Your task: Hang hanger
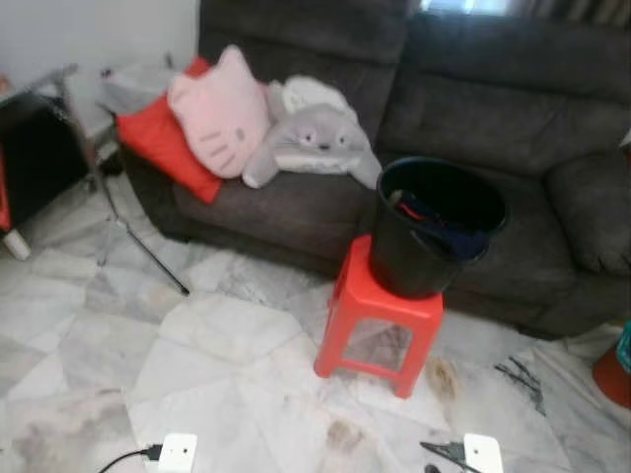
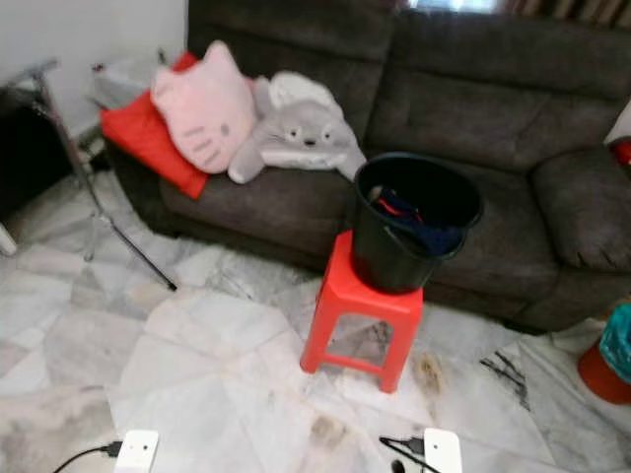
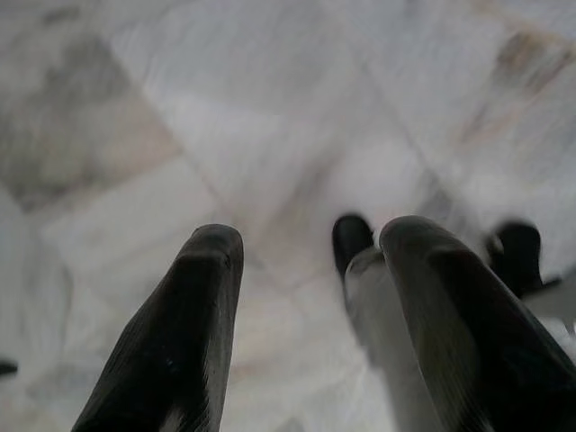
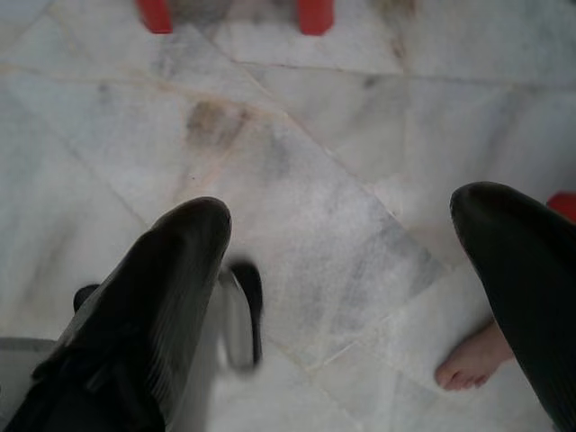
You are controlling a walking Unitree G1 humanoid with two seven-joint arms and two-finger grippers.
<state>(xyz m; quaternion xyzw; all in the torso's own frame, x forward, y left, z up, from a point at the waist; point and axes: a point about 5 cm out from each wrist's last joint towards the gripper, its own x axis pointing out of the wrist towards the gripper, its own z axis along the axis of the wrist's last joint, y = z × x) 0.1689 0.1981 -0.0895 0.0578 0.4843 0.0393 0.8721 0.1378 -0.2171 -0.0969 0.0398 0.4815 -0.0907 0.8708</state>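
Note:
A black bucket [image 1: 434, 232] stands on a red plastic stool [image 1: 380, 325] in front of the dark sofa. Inside it lie red and blue items [image 1: 434, 219]; I cannot tell whether a hanger is among them. A thin metal stand [image 1: 94, 158] with splayed legs rises at the left by the sofa's end. My left gripper [image 3: 310, 243] hangs high over the marble floor, open with nothing between its fingers. My right gripper [image 4: 340, 211] also points down at the floor, open wide and holding nothing; the stool's red feet [image 4: 315, 13] lie just beyond it.
The grey sofa [image 1: 513, 108] carries a red cushion [image 1: 163, 143], a pink cat pillow [image 1: 222, 113] and a grey plush [image 1: 311, 138]. A red and teal object [image 1: 617, 367] sits at the right edge. A person's bare foot [image 4: 472, 364] is beside my right gripper. Marble floor spreads before the stool.

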